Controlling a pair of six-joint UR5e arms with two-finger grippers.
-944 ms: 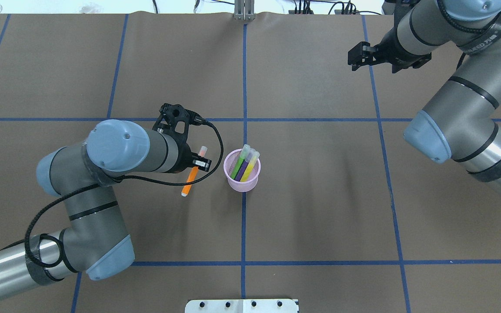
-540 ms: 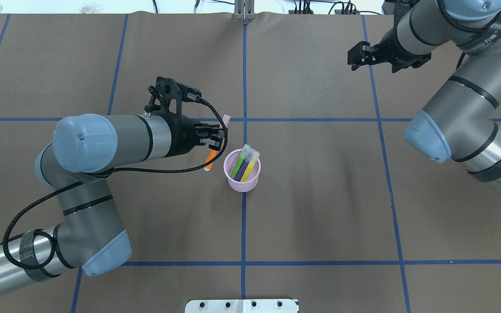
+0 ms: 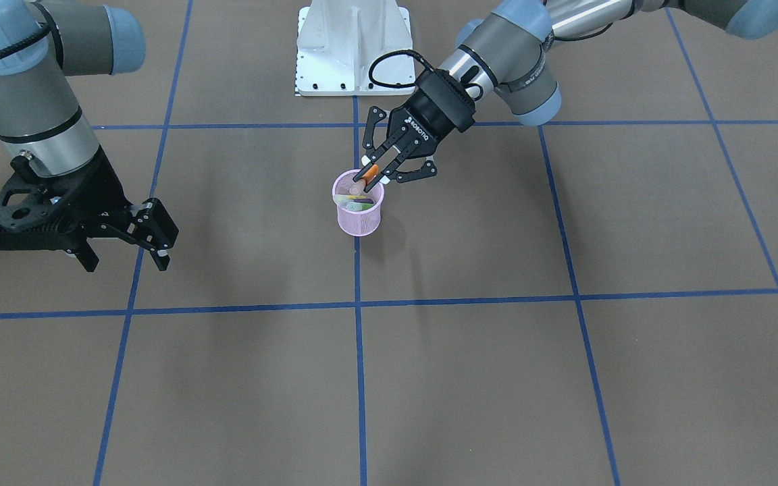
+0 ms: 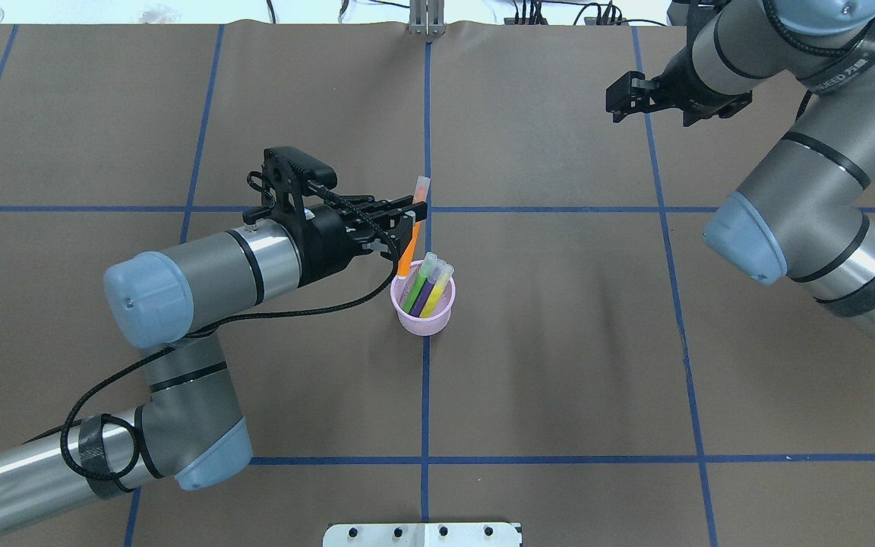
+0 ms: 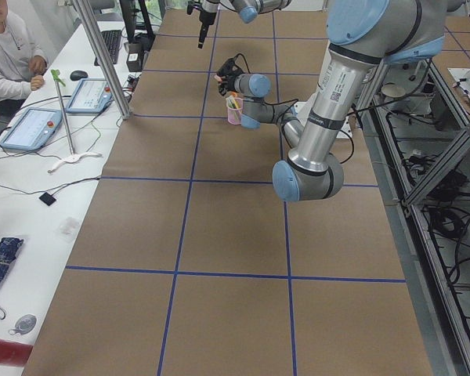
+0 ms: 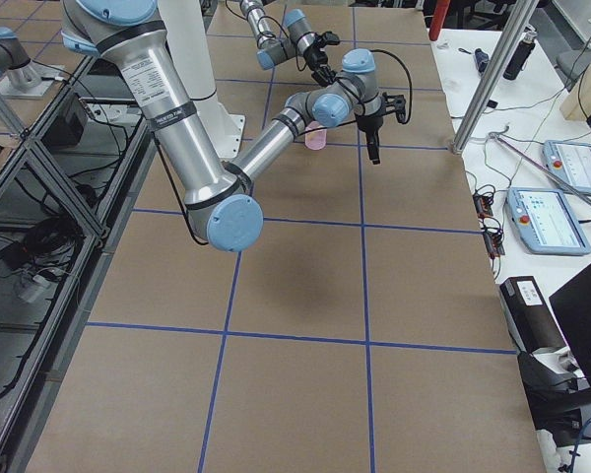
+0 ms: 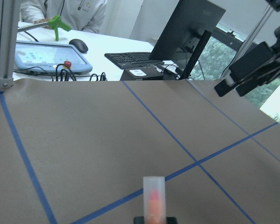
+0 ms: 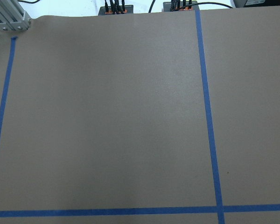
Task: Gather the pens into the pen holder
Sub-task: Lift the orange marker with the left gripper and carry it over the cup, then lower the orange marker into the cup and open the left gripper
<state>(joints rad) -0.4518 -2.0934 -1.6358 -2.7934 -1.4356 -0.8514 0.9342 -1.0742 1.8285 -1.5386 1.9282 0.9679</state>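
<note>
The pink mesh pen holder (image 4: 424,319) (image 3: 359,219) stands near the table's centre line. Green (image 4: 412,293), purple (image 4: 422,293) and yellow (image 4: 437,292) pens lean inside it, caps up. My left gripper (image 4: 405,226) (image 3: 381,170) is shut on the orange pen (image 4: 410,247) (image 3: 370,173), holding it tilted with its pale cap (image 7: 154,196) pointing up and away. The pen's lower end hangs at the holder's rim on my left side. My right gripper (image 4: 617,102) (image 3: 125,258) hovers open and holds nothing, far off at the table's right.
Blue tape lines (image 4: 426,137) divide the brown table cover into squares. The white robot base plate (image 4: 422,534) (image 3: 352,47) sits at the near edge. A person (image 5: 8,55) sits at a side desk with tablets (image 5: 31,128) beyond the table's far edge.
My left gripper carried the orange pen from the holder's left up and rightward to the holder's rim, and the pen tipped more upright. The right arm barely moved.
</note>
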